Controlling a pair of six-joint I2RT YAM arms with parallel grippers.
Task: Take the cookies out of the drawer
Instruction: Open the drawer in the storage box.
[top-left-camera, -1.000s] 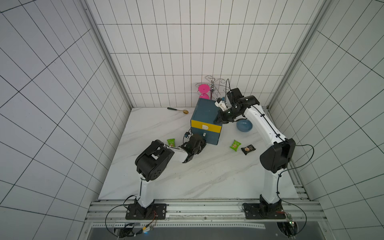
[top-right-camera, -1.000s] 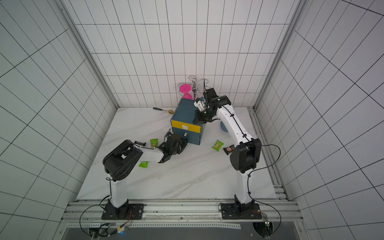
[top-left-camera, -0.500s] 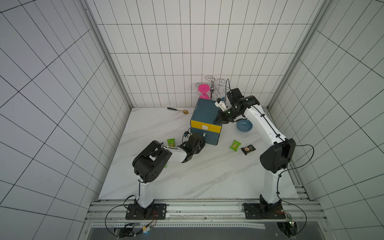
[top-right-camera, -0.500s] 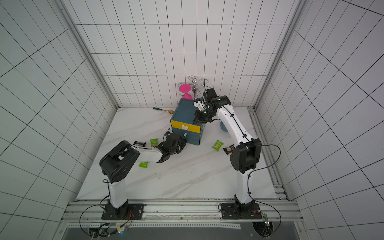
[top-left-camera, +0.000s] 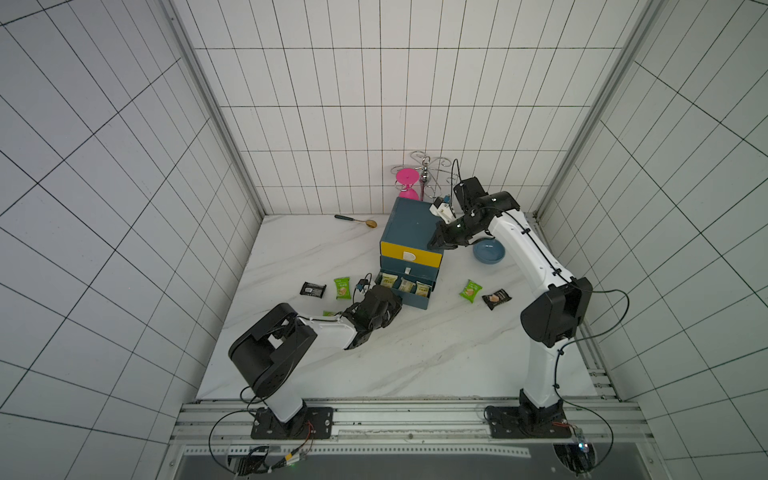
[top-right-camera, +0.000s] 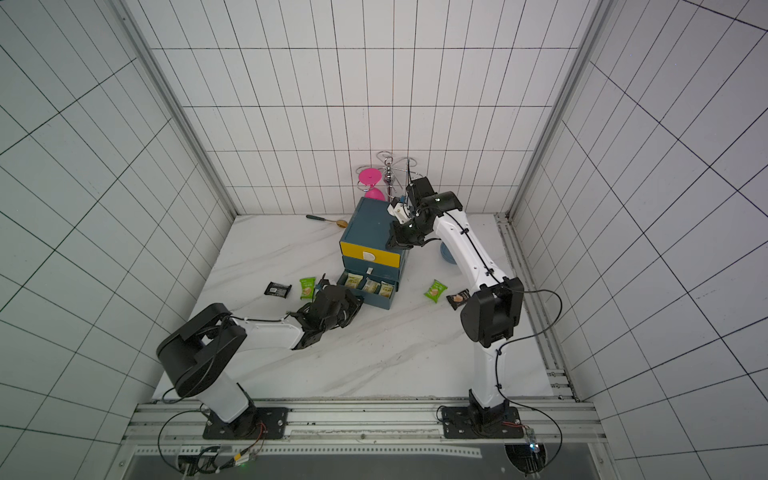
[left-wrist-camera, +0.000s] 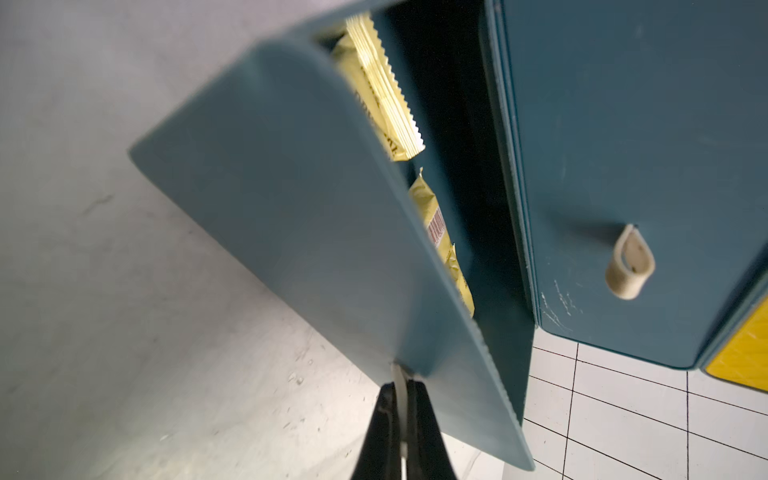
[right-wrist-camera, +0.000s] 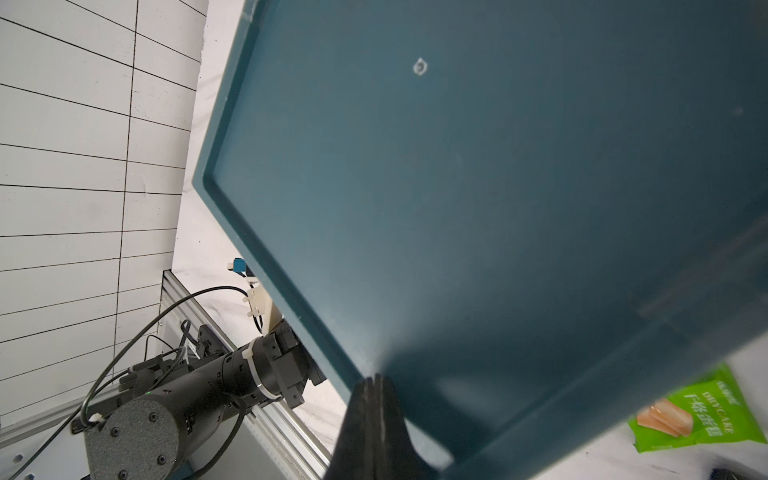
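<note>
Cookies (top-left-camera: 405, 285) sit in the drawer (top-left-camera: 411, 301); low left claw (left-wrist-camera: 401, 384) pinches its tab (left-wrist-camera: 399, 375), clenched right claw (right-wrist-camera: 376, 380) atop cabinet (top-left-camera: 409, 226).

Each arm is built from white tubular links and bulky black joint housings. The left arm (top-left-camera: 328, 330) and the right arm (top-left-camera: 525, 259) each end in a black base plate (top-left-camera: 291, 422) at the near edge of the bench (top-left-camera: 436, 353). A thin black cable (top-left-camera: 536, 249) is clipped along the right arm's white links, and further black cables loop out at both bases. The left arm's wrist section (right-wrist-camera: 232, 374) is black and banded by a white cable tie (right-wrist-camera: 256, 372). Its round cover (right-wrist-camera: 133, 436) has socket-head screws, with a small green light (right-wrist-camera: 148, 392) beside it. Each wrist carries a cream camera bracket (top-left-camera: 442, 210) with a blue plug (right-wrist-camera: 238, 265). The jaws are black and tapered.
</note>
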